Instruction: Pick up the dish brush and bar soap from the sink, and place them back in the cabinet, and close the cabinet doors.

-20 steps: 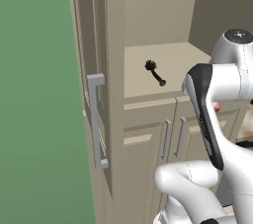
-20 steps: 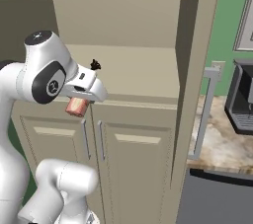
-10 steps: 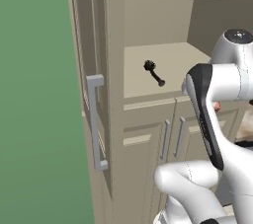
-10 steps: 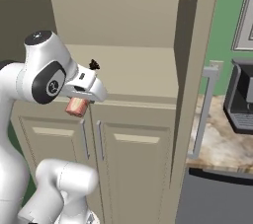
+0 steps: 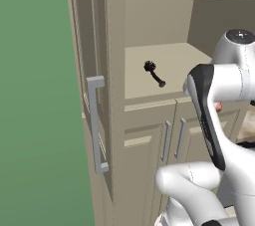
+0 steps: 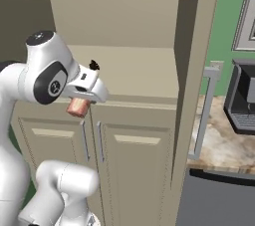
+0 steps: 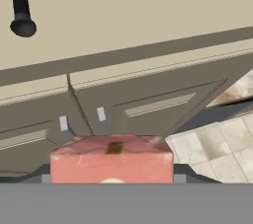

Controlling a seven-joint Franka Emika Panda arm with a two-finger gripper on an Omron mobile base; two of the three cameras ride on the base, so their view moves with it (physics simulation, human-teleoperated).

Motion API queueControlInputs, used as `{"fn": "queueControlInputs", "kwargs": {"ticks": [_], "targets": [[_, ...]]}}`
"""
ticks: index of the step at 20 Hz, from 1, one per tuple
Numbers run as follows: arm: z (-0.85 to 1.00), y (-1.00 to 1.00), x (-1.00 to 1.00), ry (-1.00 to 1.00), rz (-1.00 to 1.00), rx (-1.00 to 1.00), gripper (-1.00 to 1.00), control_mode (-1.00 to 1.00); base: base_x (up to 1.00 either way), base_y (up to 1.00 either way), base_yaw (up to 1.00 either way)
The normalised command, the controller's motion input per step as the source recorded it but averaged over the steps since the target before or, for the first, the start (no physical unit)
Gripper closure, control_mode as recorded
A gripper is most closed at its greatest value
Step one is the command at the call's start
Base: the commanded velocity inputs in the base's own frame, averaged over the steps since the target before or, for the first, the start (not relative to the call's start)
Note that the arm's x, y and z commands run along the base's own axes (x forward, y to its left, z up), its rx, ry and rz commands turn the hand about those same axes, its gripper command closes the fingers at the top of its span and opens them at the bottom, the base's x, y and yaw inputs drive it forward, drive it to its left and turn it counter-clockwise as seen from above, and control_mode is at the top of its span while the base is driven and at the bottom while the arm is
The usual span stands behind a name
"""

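Observation:
My gripper is shut on the bar soap, a pinkish block between the jaws. It hangs just in front of and slightly below the front edge of the cabinet shelf. The black dish brush lies on that shelf, its bristly head toward the back; its handle end shows in the hand view. Both cabinet doors stand open: the left door and the right door, each with a grey bar handle. The sink is out of view.
Two low beige doors with grey handles sit under the shelf. A dark coffee machine stands on a marbled counter right of the open right door. A dark appliance front lies below it. A green wall is at left.

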Motion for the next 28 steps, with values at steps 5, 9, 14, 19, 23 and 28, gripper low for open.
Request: {"fn": "queueControlInputs", "kwargs": {"ticks": [5, 9, 14, 19, 23, 28], "targets": [[0.01, -0.14, 0.32, 0.0, 0.0, 0.0, 1.0, -1.0, 0.0, 0.0, 0.0], [0.01, -0.1, 0.47, 0.0, 0.0, 0.0, 1.0, -1.0, 0.0, 0.0, 0.0], [0.0, -0.05, 0.54, 0.0, 0.0, 0.0, 1.0, -1.0, 0.0, 0.0, 0.0], [0.0, -0.01, 0.54, 0.0, 0.0, 0.0, 1.0, -1.0, 0.0, 0.0, 0.0], [0.0, 0.0, 0.54, 0.0, 0.01, 0.0, 1.0, -1.0, 0.0, 0.0, 0.0], [0.0, -0.06, 0.41, 0.0, 0.03, 0.0, 1.0, -1.0, 0.0, 0.0, 0.0]]}}
